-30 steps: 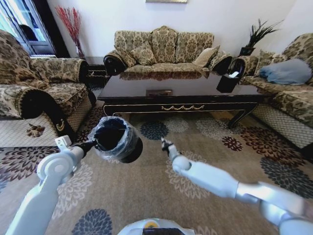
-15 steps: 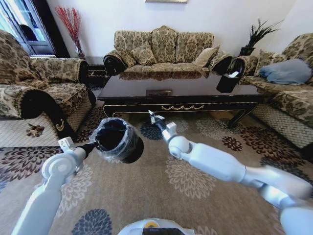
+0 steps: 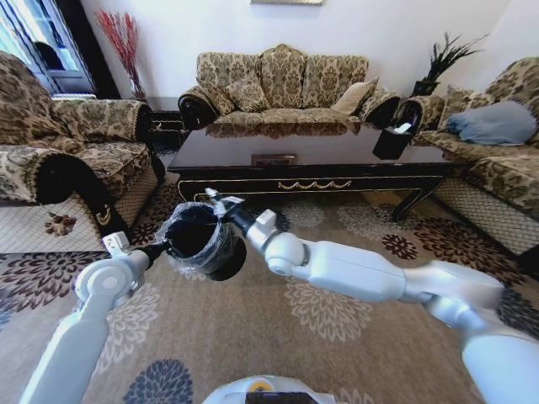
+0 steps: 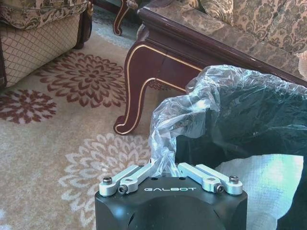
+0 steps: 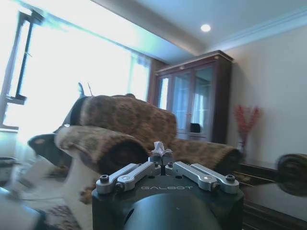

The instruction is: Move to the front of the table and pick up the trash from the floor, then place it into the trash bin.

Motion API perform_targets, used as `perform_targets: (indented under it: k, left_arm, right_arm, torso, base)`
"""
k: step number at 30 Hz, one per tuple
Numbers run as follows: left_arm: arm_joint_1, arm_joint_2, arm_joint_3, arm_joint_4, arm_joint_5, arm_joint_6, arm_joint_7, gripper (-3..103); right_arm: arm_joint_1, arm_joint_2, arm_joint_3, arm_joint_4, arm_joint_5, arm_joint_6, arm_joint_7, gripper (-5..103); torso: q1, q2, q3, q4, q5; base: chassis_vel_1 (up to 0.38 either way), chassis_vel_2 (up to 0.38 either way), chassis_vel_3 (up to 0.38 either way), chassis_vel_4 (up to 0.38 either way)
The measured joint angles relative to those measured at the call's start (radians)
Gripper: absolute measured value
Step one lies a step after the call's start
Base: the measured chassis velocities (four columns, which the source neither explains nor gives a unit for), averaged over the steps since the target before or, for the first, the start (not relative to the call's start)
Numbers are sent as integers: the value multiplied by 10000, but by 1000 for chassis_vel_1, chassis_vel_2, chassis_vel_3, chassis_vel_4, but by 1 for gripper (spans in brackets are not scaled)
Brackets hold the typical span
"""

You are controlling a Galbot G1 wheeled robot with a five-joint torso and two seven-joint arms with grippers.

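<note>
Now the left gripper [image 4: 167, 173] clamps the trash bin's [image 3: 200, 238] liner while the right gripper [image 3: 210, 199], pinching a foil wad [image 5: 160, 152], hovers over its rim

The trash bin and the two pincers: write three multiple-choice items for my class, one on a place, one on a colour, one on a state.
1. Where is the trash bin?
A. on the table
B. held above the floor by the left pincer
C. on a sofa

2. What colour is the bin's body?
A. black
B. white
C. red

3. What is the right pincer's state?
A. wide open, with nothing in it
B. shut on a small silvery wad
C. shut on the bin's rim

Answers:
1 B: the left pincer grips the lined rim of the trash bin over the floor, in front of the table.
2 A: dark body under a clear liner.
3 B: the right pincer pinches a small silvery wad, just over the bin.
</note>
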Motion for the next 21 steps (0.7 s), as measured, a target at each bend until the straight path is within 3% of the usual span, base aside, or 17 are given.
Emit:
perform_targets:
  k: [2,9,11,13,17,19,21]
  left_arm:
    - [29,-38,-67,-2,7,0,6,2]
    - [47,-46,-156,-53,10,0,9,2]
    - [74,-37,-208,-79,4,0,19,2]
    - [85,-32,-225,-96,1,0,23,2]
    - [95,-22,-244,-145,-7,0,26,2]
    - [95,-25,-244,-149,-7,0,27,2]
    - [96,-35,-240,-151,-8,0,32,2]
  right_arm:
    - [202,784,-390,-8,117,-75,113,0]
    - [158,1237,-962,-494,-87,-89,127,-3]
    - [93,1209,-1017,-656,-152,-86,98,7]
    - [71,1184,-1023,-737,-185,-81,67,7]
    - [33,1030,-998,-935,-209,-68,26,28]
    - [25,976,-976,-939,-209,-66,25,28]
    - [6,825,-916,-935,-214,-64,13,38]
  torso:
    - [0,0,0,11,-2]
    - [0,0,0,-2,1]
    - [0,0,0,-3,1]
    - [0,0,-1,-1,2]
    - [0,-1,0,4,1]
    - [0,0,0,3,2]
    - [0,-1,-1,2,3]
  base:
    - [0,0,0,0]
    - [0,0,0,0]
    - [0,0,0,0]
    - [0,0,0,0]
    - [0,0,0,0]
    - [0,0,0,0]
    - [0,0,0,0]
